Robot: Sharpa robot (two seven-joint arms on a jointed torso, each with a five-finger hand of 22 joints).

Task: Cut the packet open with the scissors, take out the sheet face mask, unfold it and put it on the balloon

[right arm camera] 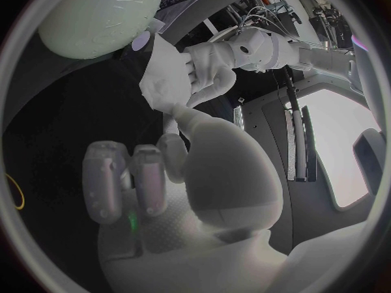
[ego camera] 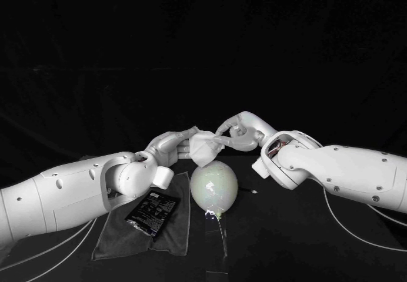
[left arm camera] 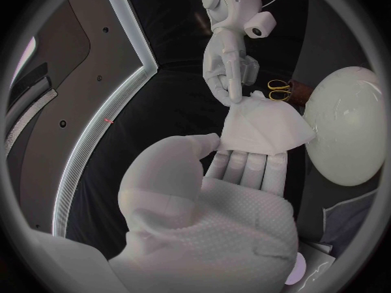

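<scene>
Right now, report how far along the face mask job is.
Done: the sheet mask is out; the packet lies on the grey cloth, and the scissors lie aside, in neither hand. In hand: the left hand and right hand hold the mask between them close to the balloon, crumpled rather than spread. Left: open it fully and lay it on the bare balloon.

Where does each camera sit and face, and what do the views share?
Head view: on the head, looking down at the table; left hand and right hand hold the mask.
Left wrist view: behind the left hand, facing the right hand.
Right wrist view: behind the right hand, facing the left hand.
Shared: mask and balloon.
</scene>
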